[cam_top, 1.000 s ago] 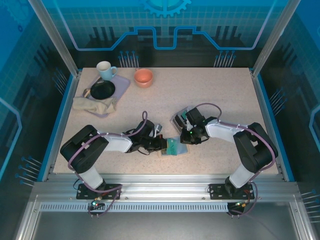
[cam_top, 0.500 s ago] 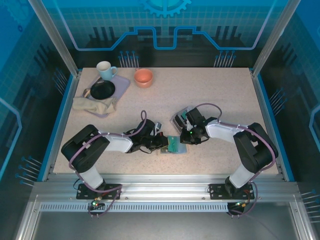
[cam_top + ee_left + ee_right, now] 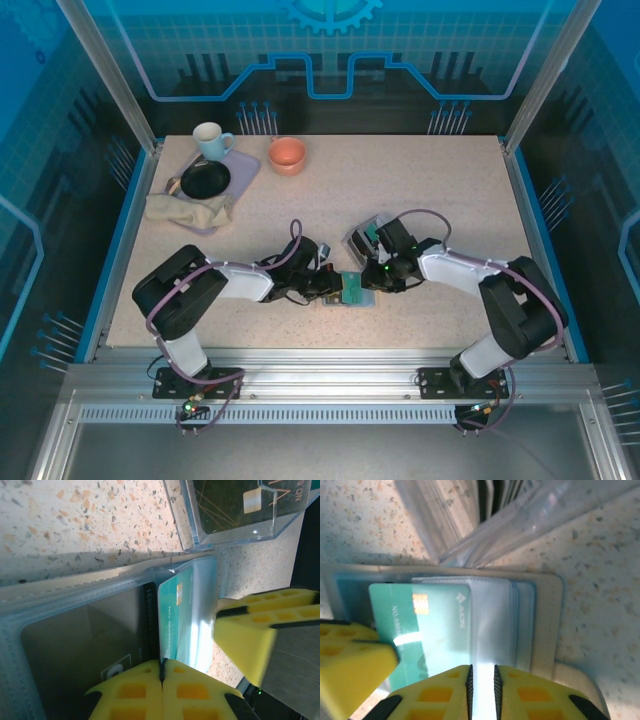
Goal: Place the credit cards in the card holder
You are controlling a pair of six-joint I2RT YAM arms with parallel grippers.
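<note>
The card holder (image 3: 366, 298) lies open near the table's front middle, its clear sleeves (image 3: 490, 615) fanned out and its beige cover (image 3: 547, 630) underneath. A teal credit card (image 3: 182, 620) sits partly inside one sleeve. My left gripper (image 3: 162, 669) is shut on that card's near edge. A dark card (image 3: 85, 640) fills the sleeve beside it. My right gripper (image 3: 482, 680) stands at the holder's right side, jaws a narrow gap apart over a sleeve. In the top view the left gripper (image 3: 330, 288) and right gripper (image 3: 376, 280) nearly meet over the teal card (image 3: 351, 288).
A clear plastic box (image 3: 362, 238) holding a dark card (image 3: 235, 500) stands just behind the holder. At the back left are a tray (image 3: 245, 165) with a black bowl (image 3: 205, 180), a mug (image 3: 210, 140) and a cloth (image 3: 185, 210). An orange bowl (image 3: 287, 154) sits nearby.
My left arm has reached further right, carrying the teal card toward the right gripper and over the holder. The right arm's elbow has shifted slightly right.
</note>
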